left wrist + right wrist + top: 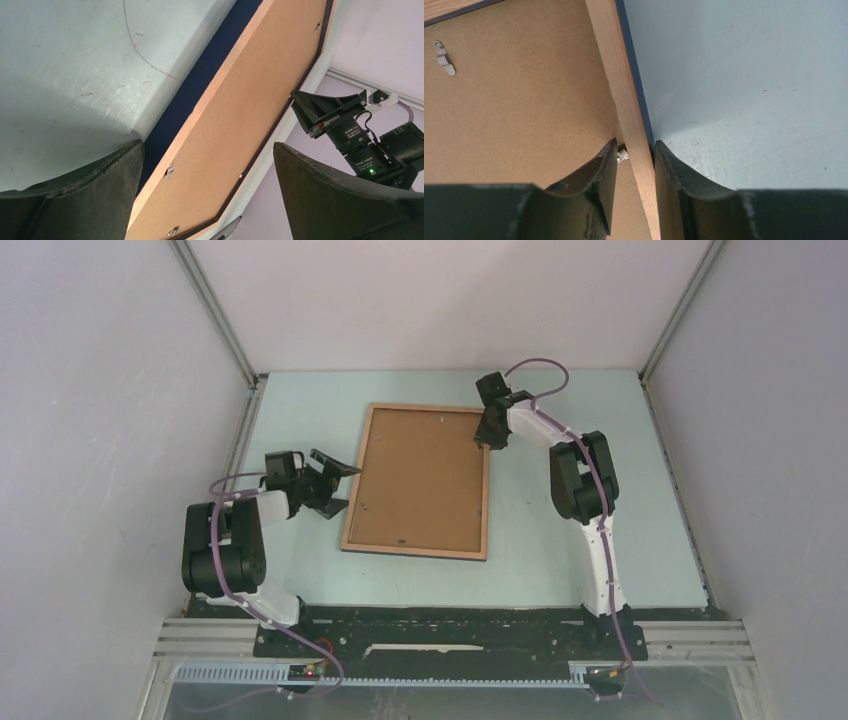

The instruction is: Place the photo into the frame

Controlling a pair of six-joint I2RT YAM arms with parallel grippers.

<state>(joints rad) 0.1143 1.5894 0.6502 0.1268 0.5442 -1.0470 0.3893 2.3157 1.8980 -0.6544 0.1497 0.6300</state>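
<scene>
Closest to the lens is the left end effector [205, 150], spread as wide as it goes and holding nothing. It hangs just beside the left long rail of the frame [415, 549], about halfway along, so the frame lies straight off to its right.

Moving across: the frame lies flat on the pale surface [530, 575], wood face up and navy face down. Its long axis runs away from the arm bases, tilted a touch. The photo [420, 475] sits inside it, fibreboard back up, so the beach side can't be seen. It looks properly seated to me.

Over on the right, the right end effector [635, 146] straddles the right long rail near the far corner. It's only partly spread. The outer pad [684, 185] is touching the navy edge, and the inner one sits a hair off the wood beside a little metal tab [622, 156]. Doesn't read as a real pinch.

So the right arm is the nearer one, already on the rail. My guess is the job's nearly done and any next move happens at that tab.
</scene>
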